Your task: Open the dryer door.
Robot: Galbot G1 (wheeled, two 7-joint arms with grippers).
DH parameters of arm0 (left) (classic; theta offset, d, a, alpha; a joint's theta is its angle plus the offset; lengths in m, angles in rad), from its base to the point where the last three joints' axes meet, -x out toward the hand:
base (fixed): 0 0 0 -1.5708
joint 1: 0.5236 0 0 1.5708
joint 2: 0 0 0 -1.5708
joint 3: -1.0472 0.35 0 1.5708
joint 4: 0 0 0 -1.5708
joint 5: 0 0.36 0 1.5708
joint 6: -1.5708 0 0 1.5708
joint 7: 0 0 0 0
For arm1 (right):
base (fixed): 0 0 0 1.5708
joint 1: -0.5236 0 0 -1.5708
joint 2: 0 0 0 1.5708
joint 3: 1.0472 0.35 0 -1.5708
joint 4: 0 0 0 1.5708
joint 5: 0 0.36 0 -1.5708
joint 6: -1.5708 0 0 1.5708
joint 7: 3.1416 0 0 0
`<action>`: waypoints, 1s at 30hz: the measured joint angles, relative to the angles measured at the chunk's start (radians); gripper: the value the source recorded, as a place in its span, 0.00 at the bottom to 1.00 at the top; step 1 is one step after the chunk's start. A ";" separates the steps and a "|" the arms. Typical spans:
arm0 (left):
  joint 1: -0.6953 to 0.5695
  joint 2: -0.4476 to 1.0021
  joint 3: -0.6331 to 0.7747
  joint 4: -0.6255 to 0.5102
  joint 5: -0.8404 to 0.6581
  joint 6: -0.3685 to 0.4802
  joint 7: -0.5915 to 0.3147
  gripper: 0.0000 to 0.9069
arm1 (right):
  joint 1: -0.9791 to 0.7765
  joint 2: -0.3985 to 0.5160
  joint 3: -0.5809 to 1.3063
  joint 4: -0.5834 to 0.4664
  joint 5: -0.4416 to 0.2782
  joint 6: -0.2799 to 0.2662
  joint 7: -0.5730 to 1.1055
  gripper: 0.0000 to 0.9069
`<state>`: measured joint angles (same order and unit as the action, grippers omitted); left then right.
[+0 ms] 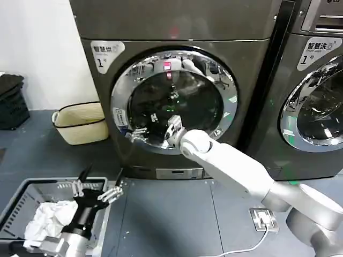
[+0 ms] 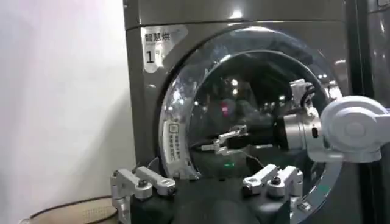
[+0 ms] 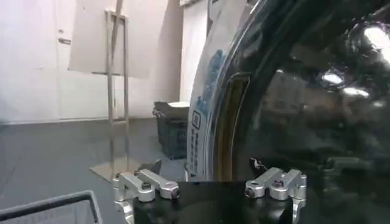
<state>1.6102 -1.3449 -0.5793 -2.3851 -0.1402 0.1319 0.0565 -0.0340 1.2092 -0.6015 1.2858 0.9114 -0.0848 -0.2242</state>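
Two grippers: one works at the machine front, the other waits raised in front of it.
Dryer door (image 1: 174, 101): round porthole with a wide chrome ring around dark glass, set in the front of the dark grey machine (image 1: 177, 21); it sits flush against the machine's face.
Right gripper (image 1: 140, 134): reaches across the lower left of the glass toward the chrome ring, on a white arm (image 1: 230, 163) stretched from the robot's right; its jaws stand apart with nothing between them, the fingertips close to the ring near a small label (image 1: 119, 116).
Left gripper (image 1: 99, 191): is held well above the floor at the robot's left, in the head view overlapping the edge of a grey laundry basket (image 1: 16, 198); its jaws are spread wide and empty.
Basket contents: crumpled white cloth (image 1: 51, 214).
Neighbouring machine (image 1: 316, 96): stands to the right, with its own chrome-ringed door.
Floor, left of dryer: cream woven basket (image 1: 80, 122) against the wall.
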 joint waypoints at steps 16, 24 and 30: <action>0.000 -0.001 0.000 0.003 -0.001 -0.002 0.000 1.00 | 0.027 0.056 -0.014 -0.057 -0.003 0.007 -0.041 1.00; 0.004 -0.001 -0.008 -0.002 -0.004 -0.003 0.001 1.00 | 0.042 0.079 -0.020 -0.092 -0.012 0.013 -0.080 1.00; 0.007 -0.001 -0.012 -0.005 -0.010 -0.004 0.001 1.00 | 0.043 0.095 -0.017 -0.128 -0.035 0.021 -0.126 1.00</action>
<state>1.6174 -1.3464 -0.5914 -2.3900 -0.1499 0.1281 0.0576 0.0087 1.3046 -0.6185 1.1579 0.8765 -0.0635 -0.3499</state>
